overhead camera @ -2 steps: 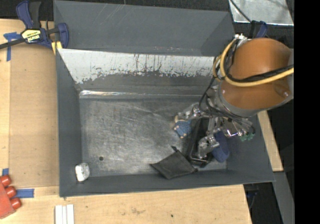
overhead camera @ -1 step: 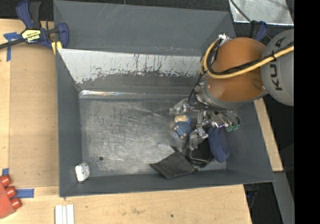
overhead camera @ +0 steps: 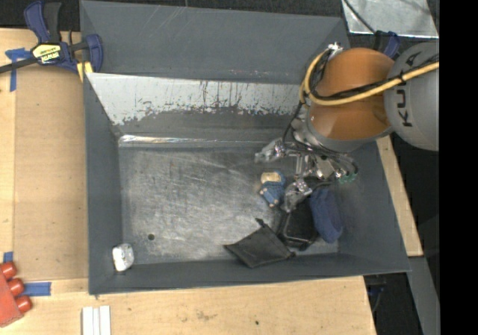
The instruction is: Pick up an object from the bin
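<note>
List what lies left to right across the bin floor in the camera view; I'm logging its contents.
small white lump → dark flat wedge-shaped piece → blue soft object

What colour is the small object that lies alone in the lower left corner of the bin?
Whitish; the small object shows best in the camera view.

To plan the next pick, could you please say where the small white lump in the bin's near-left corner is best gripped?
Probably across the middle of the small white lump, coming straight down from above: it lies alone but close to the left and front walls of the grey metal bin, so a sideways approach looks cramped.
</note>
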Controlling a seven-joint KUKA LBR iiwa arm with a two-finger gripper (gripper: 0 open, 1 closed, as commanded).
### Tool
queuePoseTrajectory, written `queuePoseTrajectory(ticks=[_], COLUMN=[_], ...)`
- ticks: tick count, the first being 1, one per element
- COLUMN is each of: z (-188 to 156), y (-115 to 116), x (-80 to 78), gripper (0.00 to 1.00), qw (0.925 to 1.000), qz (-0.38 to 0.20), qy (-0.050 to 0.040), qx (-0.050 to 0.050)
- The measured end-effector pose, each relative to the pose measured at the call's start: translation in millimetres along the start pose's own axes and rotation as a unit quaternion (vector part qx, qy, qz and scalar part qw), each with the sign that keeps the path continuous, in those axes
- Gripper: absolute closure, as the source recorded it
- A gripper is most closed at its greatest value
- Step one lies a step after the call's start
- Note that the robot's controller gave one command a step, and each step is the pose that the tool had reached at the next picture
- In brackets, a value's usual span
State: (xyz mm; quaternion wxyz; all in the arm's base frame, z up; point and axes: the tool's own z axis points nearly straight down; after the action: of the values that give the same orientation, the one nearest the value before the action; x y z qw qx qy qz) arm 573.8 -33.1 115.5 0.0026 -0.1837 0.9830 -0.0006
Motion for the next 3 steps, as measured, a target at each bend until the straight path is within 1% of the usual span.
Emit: queuePoseTrajectory(ticks=[1, 2, 3], z=[-2, -1, 37], y=[1, 1, 7], x=[-1.1, 0.3, 45.2], gripper=[1.0, 0.0, 0.0], qw=[1.0, 1.0, 0.988], qz=[0.0, 0.0, 0.154], qy=[-0.0026, -0.0004, -0.0035], qx=[0.0, 0.0, -0.001])
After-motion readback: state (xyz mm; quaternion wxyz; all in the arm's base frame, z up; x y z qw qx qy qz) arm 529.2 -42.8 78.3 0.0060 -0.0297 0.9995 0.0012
